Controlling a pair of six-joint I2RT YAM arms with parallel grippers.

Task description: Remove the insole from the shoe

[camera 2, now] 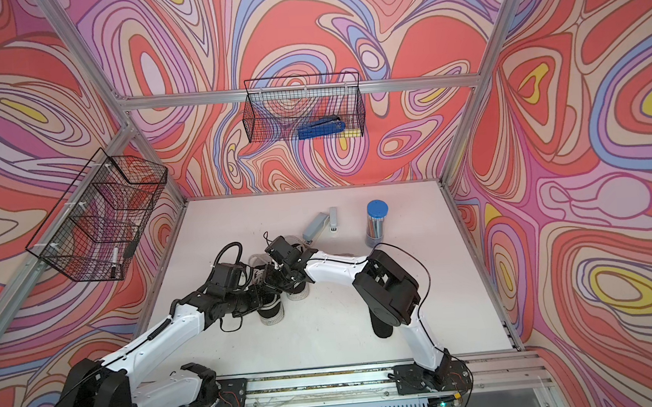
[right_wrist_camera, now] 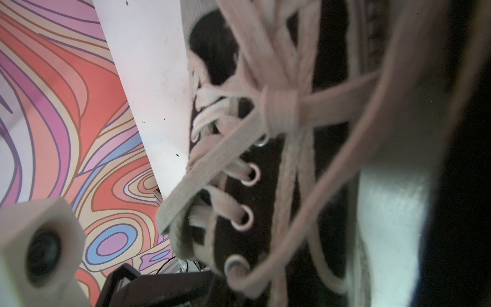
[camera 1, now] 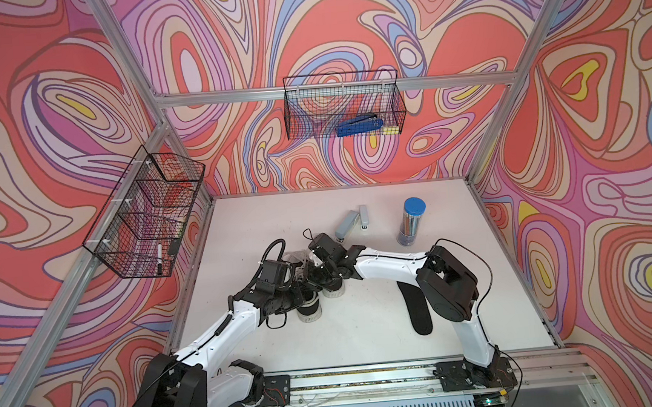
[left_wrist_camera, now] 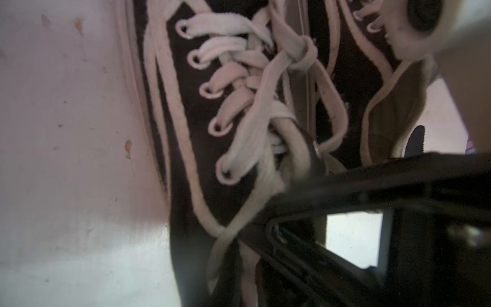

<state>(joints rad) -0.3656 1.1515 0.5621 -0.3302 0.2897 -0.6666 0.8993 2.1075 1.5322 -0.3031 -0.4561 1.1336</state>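
Two black high-top shoes with white laces stand side by side mid-table, the nearer shoe (camera 1: 309, 309) and the farther shoe (camera 1: 333, 289). My left gripper (camera 1: 303, 293) is at the nearer shoe's (left_wrist_camera: 202, 133) collar and is shut; what it pinches is hidden. My right gripper (camera 1: 319, 277) presses down at the nearer shoe's laces, and its jaws do not show. A black insole (camera 1: 418, 312) lies flat on the table under my right arm's elbow, apart from both shoes. It also shows as the insole (camera 2: 380, 326) and the insole (left_wrist_camera: 415, 141).
A grey stapler (camera 1: 346, 223), a small white stapler (camera 1: 364, 216) and a blue-lidded clear tube (camera 1: 411, 222) stand behind the shoes. A wire basket (camera 1: 310, 107) on the back wall holds a blue stapler (camera 1: 360, 125). Another wire basket (camera 1: 144, 213) hangs on the left wall.
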